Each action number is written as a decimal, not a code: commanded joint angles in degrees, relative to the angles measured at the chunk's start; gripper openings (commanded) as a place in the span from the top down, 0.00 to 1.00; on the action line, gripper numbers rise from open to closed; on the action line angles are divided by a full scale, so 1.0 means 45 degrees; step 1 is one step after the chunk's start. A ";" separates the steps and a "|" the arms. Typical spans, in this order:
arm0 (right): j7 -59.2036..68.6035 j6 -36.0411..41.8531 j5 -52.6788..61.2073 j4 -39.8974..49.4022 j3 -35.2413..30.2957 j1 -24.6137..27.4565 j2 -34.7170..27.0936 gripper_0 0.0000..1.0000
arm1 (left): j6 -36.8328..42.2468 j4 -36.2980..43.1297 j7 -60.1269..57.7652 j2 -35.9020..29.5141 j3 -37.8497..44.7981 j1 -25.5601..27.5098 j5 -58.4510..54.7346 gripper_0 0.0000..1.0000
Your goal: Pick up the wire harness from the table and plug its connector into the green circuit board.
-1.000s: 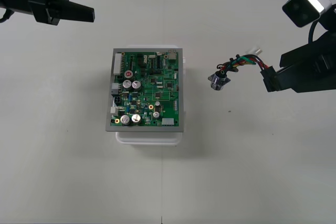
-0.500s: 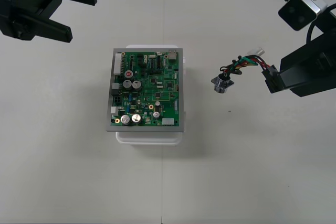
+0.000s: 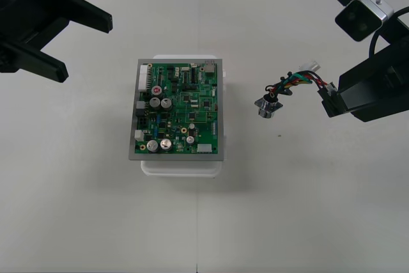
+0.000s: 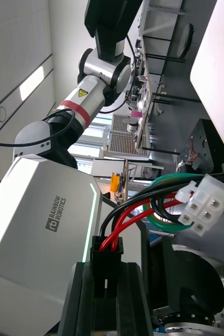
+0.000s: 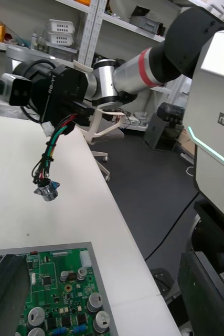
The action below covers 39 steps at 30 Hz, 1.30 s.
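The left gripper is hovering over the far left corner of the table, its two black fingers standing wide apart with nothing between them. In the left wrist view those fingers are rising at the two lower corners, only the left one over the board.

The green circuit board is sitting flat on its white base in the middle of the table. It is well apart from both grippers, and no wire is reaching it.

To the right of the board, the wire harness is hanging in the air as a short, loosely curved bundle of red, black and green wires. Its round metal socket is dangling at the end nearest the board, flange tilted, and seems to be clear of the table top. A small white connector is sticking out from the bundle on the far side, just beside the gripper.

The right gripper is keeping its fingers closed on the harness's black plug, which is sitting upright between them with red wires rising out of its top. The rest of the harness is trailing away from the fingertips toward the board, so the socket is the part farthest from the gripper. In the left wrist view the harness is drooping from the right gripper, with the socket lowest.
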<state>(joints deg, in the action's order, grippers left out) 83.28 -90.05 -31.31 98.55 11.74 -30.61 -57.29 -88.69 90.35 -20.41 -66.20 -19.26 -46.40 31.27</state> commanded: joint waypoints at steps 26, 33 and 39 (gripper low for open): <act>0.0965 0.0010 0.1059 0.0249 0.2939 -0.2455 -0.0531 1.00 | -0.0291 0.0976 0.0102 -0.0700 0.0002 0.0429 -0.1069 0.17; 0.0965 0.0010 0.1684 0.0112 0.4072 -0.3256 -0.0473 1.00 | -0.0291 0.0957 0.0337 -0.0504 0.0002 0.0429 -0.1147 0.17; 0.0965 0.0010 0.1958 -0.0298 0.5029 -0.4154 -0.0141 1.00 | -0.0291 0.0976 0.0493 -0.0504 0.0002 0.0449 -0.1303 0.17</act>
<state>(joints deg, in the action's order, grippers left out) 86.89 -90.04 -23.51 97.98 32.69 -44.99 -57.45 -88.69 93.49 -20.42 -67.08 -19.26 -44.82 26.62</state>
